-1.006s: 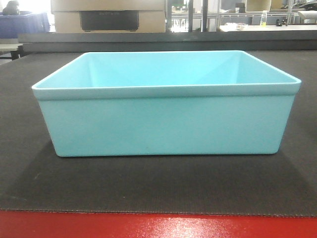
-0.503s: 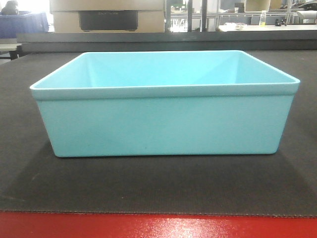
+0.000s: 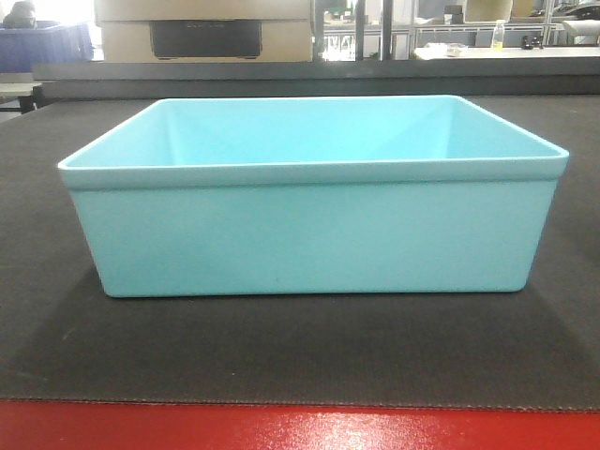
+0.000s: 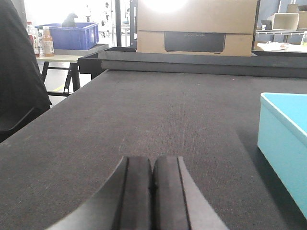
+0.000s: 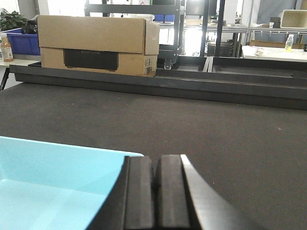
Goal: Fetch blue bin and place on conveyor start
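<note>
Both fingers [image 4: 152, 191] [image 5: 154, 191] pressed together, empty (blue bin [image 3: 314, 202] upright on conveyor start [image 3: 281, 352]).

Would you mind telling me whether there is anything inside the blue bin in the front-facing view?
No, the blue bin sits on the dark grey belt with only its bare turquoise inner walls showing and nothing in it.

Front view, vs 1.0 s ago: blue bin [image 3: 309, 202] sits a hair further left against the cardboard box [image 3: 204, 28] behind it; its near-left rim corner is closer to the frame's left edge, its right corner has barely moved. The box itself has also shifted slightly left in frame, so this may be a small camera shift rather than the bin sliding. Vs 0.5 s ago, change is negligible.
</note>
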`<state>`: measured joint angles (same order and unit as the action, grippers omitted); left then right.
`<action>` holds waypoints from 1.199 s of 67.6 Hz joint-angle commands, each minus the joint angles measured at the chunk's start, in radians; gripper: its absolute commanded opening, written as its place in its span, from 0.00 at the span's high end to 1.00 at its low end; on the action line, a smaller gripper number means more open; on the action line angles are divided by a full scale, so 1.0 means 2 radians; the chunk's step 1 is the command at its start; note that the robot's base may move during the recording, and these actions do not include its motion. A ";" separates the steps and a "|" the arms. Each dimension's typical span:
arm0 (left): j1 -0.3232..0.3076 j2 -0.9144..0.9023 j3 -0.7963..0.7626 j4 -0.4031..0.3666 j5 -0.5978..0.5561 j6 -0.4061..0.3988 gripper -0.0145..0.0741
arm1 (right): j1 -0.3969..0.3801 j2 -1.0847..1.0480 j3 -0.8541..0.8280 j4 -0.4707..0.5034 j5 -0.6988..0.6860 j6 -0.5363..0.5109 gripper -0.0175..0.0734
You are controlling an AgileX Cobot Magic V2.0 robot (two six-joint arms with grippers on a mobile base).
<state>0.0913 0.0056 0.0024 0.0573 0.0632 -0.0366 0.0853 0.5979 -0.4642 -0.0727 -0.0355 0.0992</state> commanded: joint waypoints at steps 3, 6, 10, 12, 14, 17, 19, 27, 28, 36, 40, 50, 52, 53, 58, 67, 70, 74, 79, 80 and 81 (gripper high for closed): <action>0.002 -0.003 -0.001 -0.002 -0.013 0.002 0.96 | -0.001 -0.003 0.002 -0.004 -0.013 -0.002 0.99; 0.002 -0.003 -0.001 -0.002 -0.013 0.002 0.96 | -0.001 -0.003 0.002 -0.004 -0.013 -0.002 0.99; 0.002 -0.003 -0.001 -0.002 -0.013 0.002 0.96 | -0.001 -0.003 0.002 -0.004 -0.013 -0.002 0.99; 0.002 -0.003 -0.001 -0.002 -0.013 0.002 0.96 | -0.001 -0.003 0.002 -0.004 -0.013 -0.002 0.99; 0.002 -0.003 -0.001 -0.002 -0.013 0.002 0.96 | -0.001 -0.003 0.002 -0.004 -0.013 -0.002 0.99; 0.002 -0.003 -0.001 -0.002 -0.013 0.002 0.96 | -0.001 -0.003 0.004 -0.004 -0.015 -0.002 0.99; 0.002 -0.003 -0.001 -0.002 -0.013 0.002 0.96 | -0.001 -0.007 0.006 0.000 -0.015 -0.002 0.99; 0.002 -0.003 -0.001 -0.002 -0.013 0.002 0.96 | -0.013 -0.046 0.008 0.026 0.032 -0.002 0.99; 0.002 -0.003 -0.001 -0.002 -0.013 0.002 0.96 | -0.017 -0.052 0.009 0.028 0.040 -0.002 0.99; 0.002 -0.003 -0.001 -0.002 -0.013 0.002 0.96 | -0.060 -0.112 0.045 0.043 0.067 -0.006 0.99; 0.002 -0.003 -0.001 -0.002 -0.013 0.002 0.96 | -0.079 -0.141 0.078 0.043 0.066 -0.006 0.99; 0.002 -0.003 -0.001 -0.002 -0.013 0.002 0.96 | -0.118 -0.211 0.160 0.059 0.066 -0.006 0.99; 0.002 -0.003 -0.001 -0.002 -0.013 0.002 0.96 | -0.122 -0.224 0.173 0.064 0.066 -0.006 0.99; 0.002 -0.003 -0.001 -0.002 -0.013 0.002 0.96 | -0.123 -0.230 0.182 0.065 0.064 -0.006 0.99; 0.002 -0.003 -0.001 -0.002 -0.013 0.002 0.96 | -0.124 -0.266 0.213 0.067 0.058 -0.006 0.99; 0.002 -0.003 -0.001 -0.002 -0.013 0.002 0.96 | -0.124 -0.299 0.232 0.066 0.068 -0.008 0.99; 0.002 -0.003 -0.001 -0.002 -0.013 0.002 0.96 | -0.124 -0.299 0.232 0.060 0.069 -0.016 0.99; 0.002 -0.003 -0.001 -0.002 -0.013 0.002 0.96 | -0.124 -0.299 0.232 0.060 0.067 -0.019 0.99; 0.002 -0.003 -0.001 -0.002 -0.013 0.002 0.96 | -0.124 -0.299 0.232 0.060 0.066 -0.019 0.99; 0.002 -0.003 -0.001 -0.002 -0.013 0.002 0.96 | -0.124 -0.299 0.232 0.060 0.066 -0.019 0.99; 0.002 -0.003 -0.001 -0.002 -0.013 0.002 0.96 | -0.124 -0.299 0.232 0.060 0.066 -0.019 0.99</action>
<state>0.0913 0.0056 0.0024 0.0573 0.0619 -0.0366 -0.1568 0.0062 -0.0019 0.0539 0.1087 0.0735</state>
